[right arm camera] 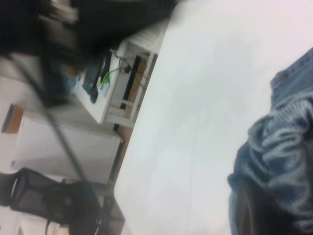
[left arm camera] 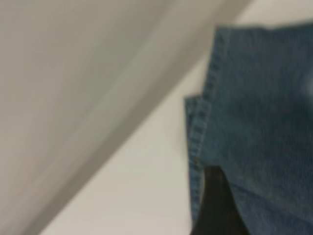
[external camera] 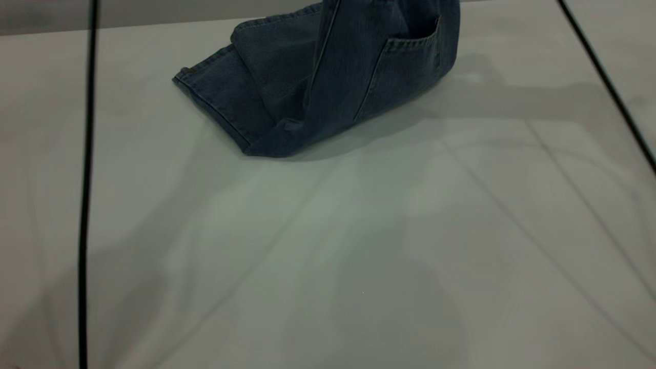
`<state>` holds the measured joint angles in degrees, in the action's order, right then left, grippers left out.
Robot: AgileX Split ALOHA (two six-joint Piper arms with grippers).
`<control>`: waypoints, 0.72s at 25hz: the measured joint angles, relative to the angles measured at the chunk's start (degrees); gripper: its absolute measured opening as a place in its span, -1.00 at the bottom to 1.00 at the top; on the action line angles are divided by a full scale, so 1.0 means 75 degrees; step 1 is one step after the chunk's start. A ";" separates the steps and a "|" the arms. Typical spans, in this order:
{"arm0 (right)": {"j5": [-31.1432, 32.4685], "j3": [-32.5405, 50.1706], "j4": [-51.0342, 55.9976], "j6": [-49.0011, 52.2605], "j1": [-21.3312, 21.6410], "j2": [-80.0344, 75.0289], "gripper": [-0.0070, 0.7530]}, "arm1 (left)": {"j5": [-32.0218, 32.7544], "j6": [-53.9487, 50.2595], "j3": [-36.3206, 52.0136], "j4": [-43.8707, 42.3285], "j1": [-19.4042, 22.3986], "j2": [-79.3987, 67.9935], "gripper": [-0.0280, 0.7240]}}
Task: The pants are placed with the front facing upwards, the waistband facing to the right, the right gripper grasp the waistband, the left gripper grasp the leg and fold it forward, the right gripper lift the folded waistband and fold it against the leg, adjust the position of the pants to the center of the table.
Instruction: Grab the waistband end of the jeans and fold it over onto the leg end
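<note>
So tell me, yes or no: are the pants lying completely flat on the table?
No: the pants rise out of the exterior view's top, only their lower part touching the table.

No text, label, brand or number can be read in any view. The pants (external camera: 328, 77) show only plain denim and stitching around the pocket, with no tag in sight, and the counter (external camera: 359, 256) bears no marks. The shelves and boxes (right arm camera: 112, 83) behind the counter in the right wrist view may carry labels, but they are too blurred to read.
</note>
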<state>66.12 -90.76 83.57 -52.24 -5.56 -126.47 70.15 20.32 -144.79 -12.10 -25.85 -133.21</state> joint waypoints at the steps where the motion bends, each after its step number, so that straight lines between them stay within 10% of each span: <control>1: -0.0015 0.0000 0.0084 -0.0048 -0.0072 -0.0073 -0.85 | 0.0000 0.0000 0.0000 0.0000 0.0000 0.0168 0.18; 18: -0.1491 -0.1958 0.0795 0.0163 -0.1143 -0.1806 -0.85 | -0.0016 -0.0007 0.0000 0.0047 0.0000 0.1110 0.18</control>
<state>54.93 -105.45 89.53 -51.02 -14.14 -140.02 70.02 20.27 -144.79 -11.75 -25.85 -124.89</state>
